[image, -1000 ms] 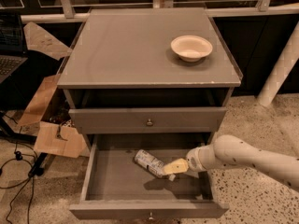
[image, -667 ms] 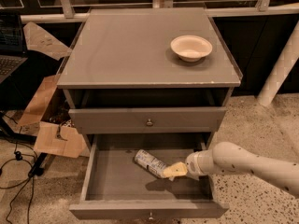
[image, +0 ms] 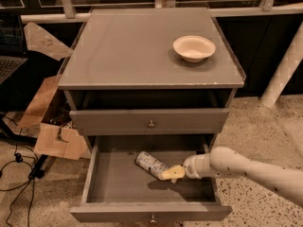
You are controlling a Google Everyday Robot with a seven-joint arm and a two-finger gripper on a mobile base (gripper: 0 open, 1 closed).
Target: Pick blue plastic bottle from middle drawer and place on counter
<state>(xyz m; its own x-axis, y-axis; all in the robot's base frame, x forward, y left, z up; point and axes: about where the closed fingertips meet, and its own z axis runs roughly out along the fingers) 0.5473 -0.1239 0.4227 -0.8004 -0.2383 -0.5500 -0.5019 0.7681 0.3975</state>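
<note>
The blue plastic bottle (image: pixel 150 164) lies on its side inside the open middle drawer (image: pixel 118 183), slanting from upper left to lower right. My gripper (image: pixel 171 173) reaches in from the right on a white arm (image: pixel 246 167), and its yellowish fingertips sit at the bottle's right end, touching or nearly touching it. The counter (image: pixel 132 56) is the grey top of the cabinet, above the drawer.
A cream bowl (image: pixel 193 48) stands on the counter at the back right. A closed drawer front (image: pixel 150 122) with a knob sits above the open drawer. Cardboard pieces (image: pixel 54 138) and cables lie on the floor at left. A white pole (image: pixel 284 70) stands at right.
My gripper has slid a little to the left inside the drawer, closer onto the bottle's right end. The bottle has not visibly moved.
</note>
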